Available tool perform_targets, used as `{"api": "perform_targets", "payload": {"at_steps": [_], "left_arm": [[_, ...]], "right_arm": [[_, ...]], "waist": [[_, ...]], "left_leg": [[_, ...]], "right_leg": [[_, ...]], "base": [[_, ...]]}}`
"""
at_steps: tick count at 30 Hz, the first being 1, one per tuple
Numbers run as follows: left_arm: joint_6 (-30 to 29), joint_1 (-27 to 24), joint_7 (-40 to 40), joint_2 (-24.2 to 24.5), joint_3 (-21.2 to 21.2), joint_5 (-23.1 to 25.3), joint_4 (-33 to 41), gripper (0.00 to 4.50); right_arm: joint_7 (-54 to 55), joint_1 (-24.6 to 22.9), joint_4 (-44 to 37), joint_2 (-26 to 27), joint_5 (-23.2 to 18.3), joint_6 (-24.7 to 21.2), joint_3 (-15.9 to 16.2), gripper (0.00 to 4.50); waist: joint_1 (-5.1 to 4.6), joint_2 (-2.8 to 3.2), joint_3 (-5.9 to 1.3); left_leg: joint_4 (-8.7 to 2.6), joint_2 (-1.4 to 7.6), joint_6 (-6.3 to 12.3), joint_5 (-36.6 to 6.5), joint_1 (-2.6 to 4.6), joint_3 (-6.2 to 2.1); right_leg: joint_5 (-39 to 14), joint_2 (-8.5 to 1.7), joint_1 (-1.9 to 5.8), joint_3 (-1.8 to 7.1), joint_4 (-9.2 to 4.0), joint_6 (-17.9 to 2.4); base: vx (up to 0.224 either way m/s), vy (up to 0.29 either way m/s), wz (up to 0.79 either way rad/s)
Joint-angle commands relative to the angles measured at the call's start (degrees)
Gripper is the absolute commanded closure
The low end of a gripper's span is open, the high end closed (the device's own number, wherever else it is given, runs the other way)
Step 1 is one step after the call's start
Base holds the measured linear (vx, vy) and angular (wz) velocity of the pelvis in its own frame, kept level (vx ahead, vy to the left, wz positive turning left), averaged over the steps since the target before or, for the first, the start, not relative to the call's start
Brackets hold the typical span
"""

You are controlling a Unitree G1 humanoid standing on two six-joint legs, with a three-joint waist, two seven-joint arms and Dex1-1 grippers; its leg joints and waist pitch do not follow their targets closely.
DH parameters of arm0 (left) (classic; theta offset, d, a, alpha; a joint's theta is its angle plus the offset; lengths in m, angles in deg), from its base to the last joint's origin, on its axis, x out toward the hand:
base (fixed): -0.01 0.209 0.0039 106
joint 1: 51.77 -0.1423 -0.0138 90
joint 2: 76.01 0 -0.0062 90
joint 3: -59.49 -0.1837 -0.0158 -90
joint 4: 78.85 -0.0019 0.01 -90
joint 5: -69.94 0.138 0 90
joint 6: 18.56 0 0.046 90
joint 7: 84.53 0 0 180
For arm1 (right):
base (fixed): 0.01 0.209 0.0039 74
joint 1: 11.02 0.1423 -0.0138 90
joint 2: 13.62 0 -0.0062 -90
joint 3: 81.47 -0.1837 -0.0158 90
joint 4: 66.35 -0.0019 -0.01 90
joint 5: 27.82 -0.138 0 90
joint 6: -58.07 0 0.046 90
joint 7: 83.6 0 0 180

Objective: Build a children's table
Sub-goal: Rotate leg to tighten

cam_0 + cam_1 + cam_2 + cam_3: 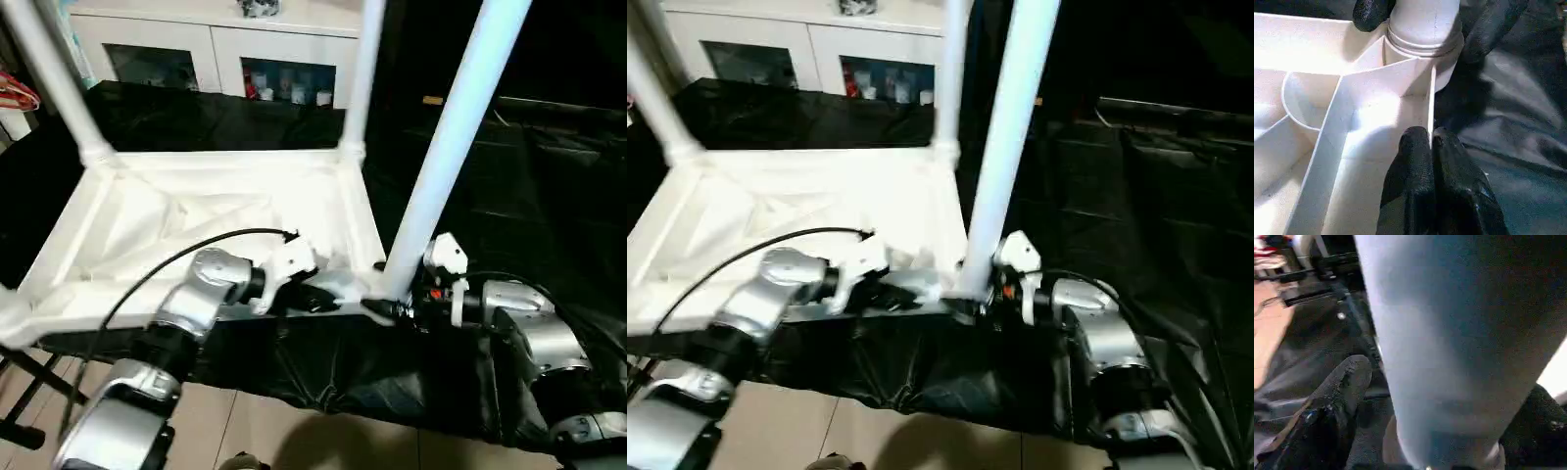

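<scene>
At the bottom of my head view my two silver forearms reach in toward the near edge of the upturned white plastic children's table top (196, 220), which lies ribbed underside up on the big black-sheeted folding table (549, 186), across the middle left of the frame. My left gripper (1431, 147) is at the top's near right corner, its two black fingers pinched together on a thin white rib of the rim, just beside the rounded corner socket. My right gripper (400, 311) sits at lower centre right, and in its wrist view its black fingers (1344, 382) stand on either side of the long white tapered tube leg (446, 147), clamped around its base where it enters that socket. That leg rises up to the top right of the frame. Farther back, two more white legs (361, 73) stand in the far corner sockets. Behind everything, along the top left, is a white cabinet with glass doors (211, 54).
</scene>
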Motion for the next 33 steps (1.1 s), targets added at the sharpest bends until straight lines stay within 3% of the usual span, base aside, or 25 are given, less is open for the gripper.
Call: {"api": "perform_targets", "payload": {"at_steps": [1, 6, 11, 17, 18, 19, 23, 26, 29, 33], "left_arm": [[0.72, 0.71, 0.07, 0.04, 1.14, -2.59, 2.99, 4.50], [0.11, -0.25, 1.74, 2.11, 1.45, -3.04, 4.54, 4.50], [-0.49, -1.64, 4.03, 5.78, 1.96, -3.58, 6.12, 4.50], [-0.84, -2.03, 4.28, 7.05, 2.19, -3.71, 6.64, 4.50], [-0.84, -2.03, 4.28, 7.05, 2.19, -3.71, 6.64, 4.50], [-0.94, -2.15, 4.21, 7.12, 2.20, -3.75, 6.84, 4.50], [-0.91, -2.16, 2.31, 6.35, 2.01, -3.65, 6.84, 4.50], [-0.63, -1.37, -3.01, 3.79, 1.98, -2.38, 5.66, 4.50], [-0.85, 0.31, -9.78, 0.27, 2.07, -0.87, 3.28, 4.50], [-1.29, 2.81, -16.57, -3.90, 2.43, 0.11, 0.68, 4.50]], "right_arm": [[-5.68, -1.45, -2.55, 0.76, -1.02, -1.10, 5.03, 0.96], [-7.32, -1.94, -3.67, 0.11, -1.11, -1.88, 5.78, 1.39], [-8.47, -1.76, -4.04, 0.57, -0.45, -1.69, 7.31, 1.76], [-9.29, -1.59, -4.24, 1.13, -0.61, -2.45, 8.64, 2.10], [-9.29, -1.59, -4.24, 1.13, -0.61, -2.45, 8.64, 2.10], [-9.35, -1.59, -4.22, 1.28, -0.57, -2.69, 8.95, 2.18], [-6.93, -1.75, -3.39, 2.62, -0.12, -2.30, 8.88, 2.41], [2.67, -0.89, 0.69, 6.16, 1.88, 0.32, 6.48, 2.45], [14.78, 1.01, 6.00, 9.93, 4.20, 1.30, 3.98, 2.50], [27.98, 3.65, 11.48, 14.46, 4.91, 0.72, 0.76, 2.54]], "waist": [[0.18, -0.94, -3.50], [0.30, -0.82, -3.60], [0.24, -0.83, -3.49], [0.03, -0.74, -3.54], [0.03, -1.30, -3.53], [0.12, -1.05, -3.50], [0.00, -1.07, -3.46], [-0.37, -1.02, -3.38], [-1.53, -0.98, -3.03], [-2.05, -0.96, -3.20]], "left_leg": [[-3.88, 4.03, 4.47, -11.57, 0.70, -1.63], [-3.86, 4.08, 4.13, -10.78, 0.76, -1.62], [-3.94, 4.01, 3.68, -11.36, 0.77, -1.57], [-3.94, 4.06, 3.20, -11.42, 0.79, -1.60], [-3.94, 4.05, 3.35, -11.14, 0.75, -1.55], [-3.94, 4.03, 3.34, -10.95, 0.80, -1.61], [-3.90, 3.98, 3.03, -11.12, 0.85, -1.58], [-4.01, 3.89, 2.25, -11.99, 0.82, -1.73], [-4.33, 3.70, -0.10, -15.80, 1.09, -2.09], [-4.39, 3.65, -0.92, -16.31, 1.23, -2.20]], "right_leg": [[-16.54, -5.03, 2.53, 2.84, -4.10, -11.98], [-13.84, -5.00, 2.52, 2.86, -3.76, -12.82], [-14.54, -4.97, 2.48, 2.86, -3.84, -12.89], [-13.17, -4.93, 2.58, 2.92, -3.58, -13.26], [-13.00, -4.91, 2.60, 2.90, -3.57, -13.19], [-13.54, -5.02, 2.55, 2.88, -3.49, -13.21], [-14.33, -5.01, 2.51, 2.93, -3.66, -12.87], [-15.49, -5.16, 2.40, 2.96, -3.78, -12.77], [-23.03, -5.21, 2.23, 2.98, -4.71, -10.86], [-22.12, -5.16, 2.14, 3.08, -4.69, -10.58]], "base": [[0.000, 0.000, 0.00], [0.000, 0.000, 0.00], [0.000, 0.000, 0.00], [0.000, 0.000, 0.00], [0.000, 0.000, 0.00], [0.000, 0.000, 0.00], [0.000, 0.000, 0.00], [0.000, 0.000, 0.00], [0.000, 0.000, 0.00], [0.000, 0.000, 0.00]]}}
